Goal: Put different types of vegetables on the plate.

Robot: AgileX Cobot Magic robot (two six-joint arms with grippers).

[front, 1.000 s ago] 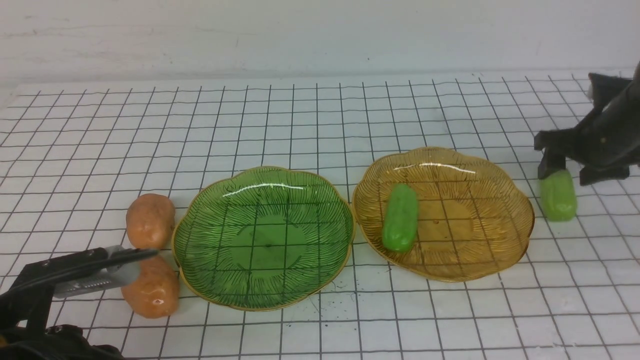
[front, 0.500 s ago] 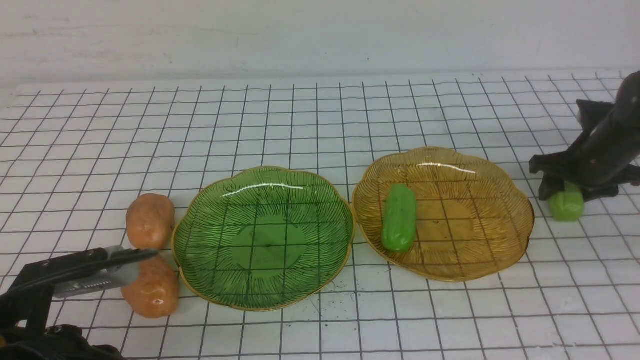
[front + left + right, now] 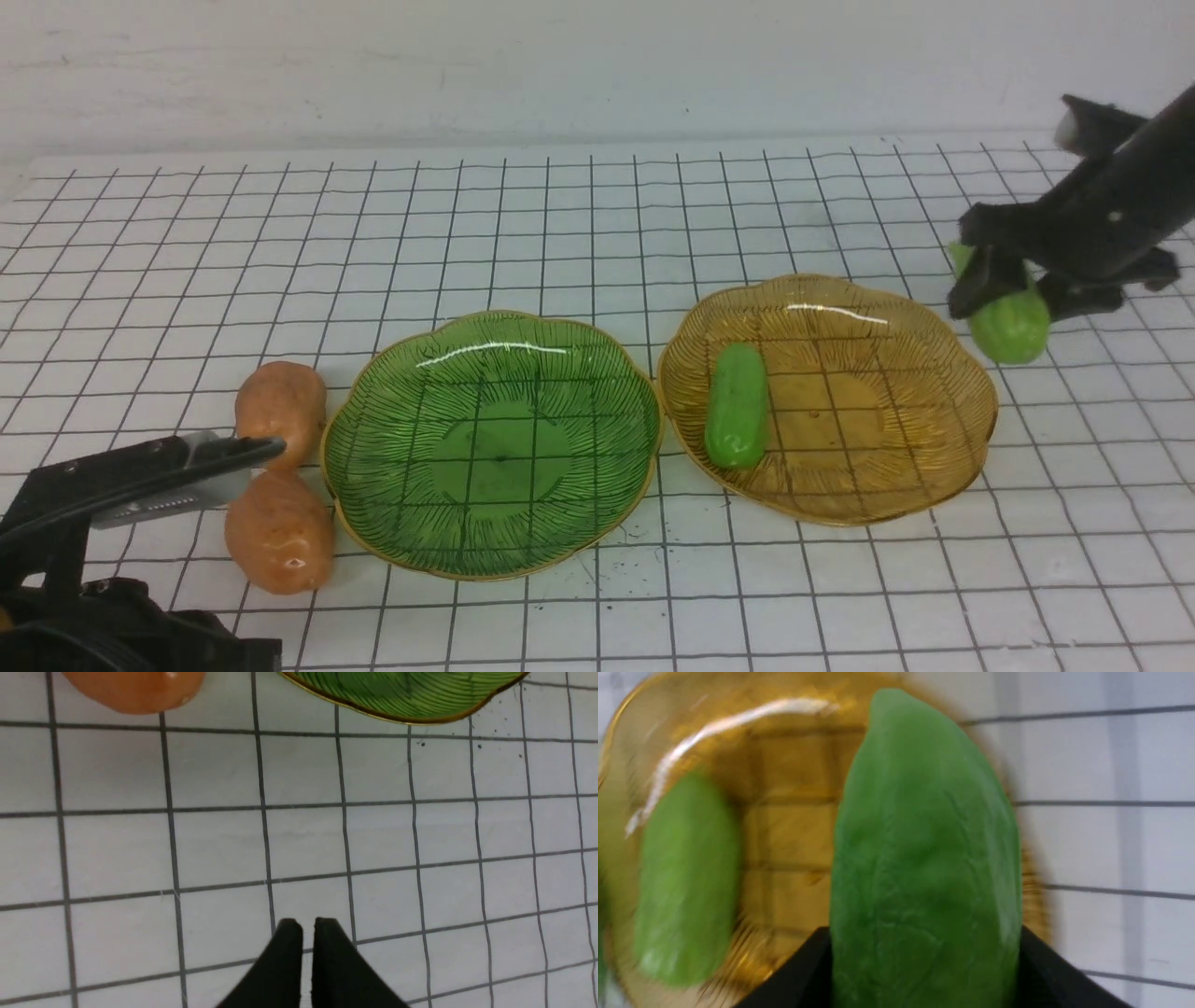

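Note:
My right gripper [image 3: 1022, 294] is shut on a bright-green cucumber [image 3: 1010, 325] and holds it in the air just beyond the right rim of the amber plate [image 3: 868, 411]. In the right wrist view that cucumber [image 3: 924, 858] fills the space between the black fingers. A second cucumber [image 3: 737, 406] lies on the left part of the amber plate. The green plate [image 3: 492, 446] holds nothing. Two orange-brown potatoes [image 3: 280, 408] [image 3: 278, 534] lie on the table to its left. My left gripper [image 3: 252, 455] is shut and empty, hovering in front of the gap between the nearer potato and the green plate.
The two plates sit side by side, rims almost touching, on a white mat with a black grid. A pale wall runs along the back. In the left wrist view the green plate's rim [image 3: 406, 700] and one potato [image 3: 135, 690] lie ahead of the shut fingertips [image 3: 289, 928].
My right gripper has closed on the cucumber that lay on the table, lifted it and moved it up and a little left towards the amber plate. The left gripper has shifted slightly.

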